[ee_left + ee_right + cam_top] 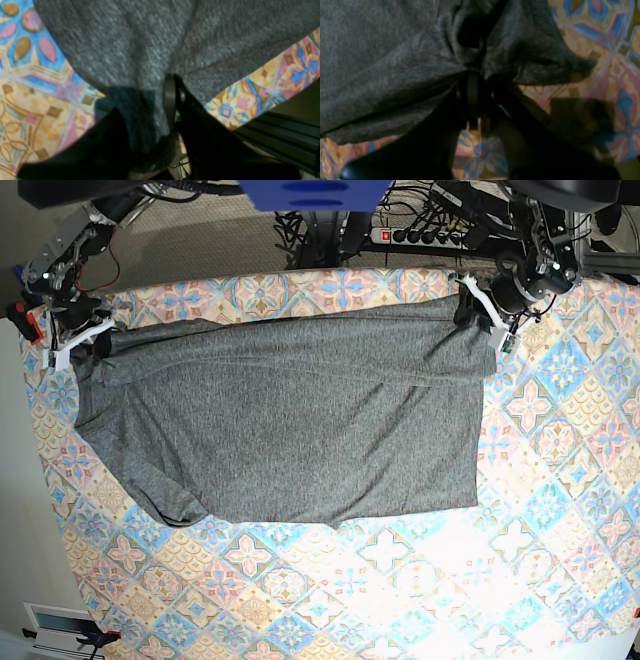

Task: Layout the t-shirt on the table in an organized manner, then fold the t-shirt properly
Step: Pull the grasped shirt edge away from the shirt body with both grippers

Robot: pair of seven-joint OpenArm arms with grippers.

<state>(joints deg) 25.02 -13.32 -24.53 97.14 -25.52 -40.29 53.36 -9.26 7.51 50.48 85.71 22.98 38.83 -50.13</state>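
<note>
Across the counter [560,480] the t-shirt [300,420] was spread, its far corners clamped by the left pincer [470,315] and right pincer [97,343].

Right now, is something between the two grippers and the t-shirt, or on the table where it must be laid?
Nothing visible: the left gripper and right gripper both pinch the t-shirt; the table around it shows only tile print.

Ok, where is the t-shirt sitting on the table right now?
In the base view the t-shirt lies spread across the table's far left and middle, its far edge pinched by the right gripper and the left gripper.
</note>
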